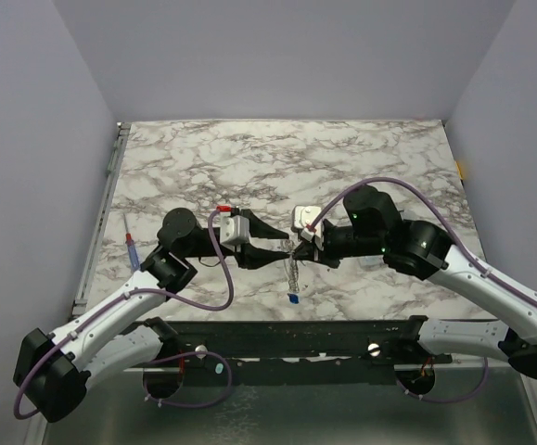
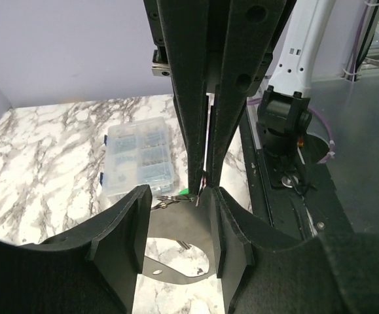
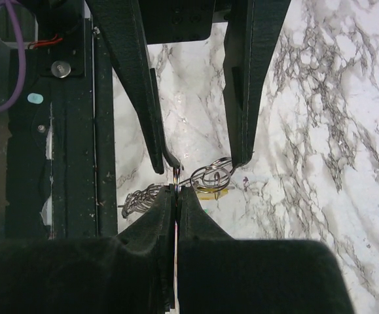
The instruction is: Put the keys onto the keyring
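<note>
My right gripper (image 3: 177, 190) is shut on the thin wire of the silvery keyring (image 3: 213, 175) and holds it above the marble table (image 1: 342, 167). A yellow key (image 3: 209, 193) sits just under the ring's loops, and the fine chain (image 3: 139, 200) trails off to the left. In the top view the chain (image 1: 292, 272) hangs down with a blue key (image 1: 293, 298) at its end. My left gripper (image 2: 176, 194) faces the right one, open, its fingertips either side of the keyring (image 2: 168, 200). A green key head (image 2: 186, 191) peeks out behind it.
A small clear plastic box (image 2: 137, 160) of parts lies on the table behind the right gripper. A thin red-and-blue pen (image 1: 132, 250) lies near the table's left edge. The black base rail (image 1: 296, 338) runs along the near edge.
</note>
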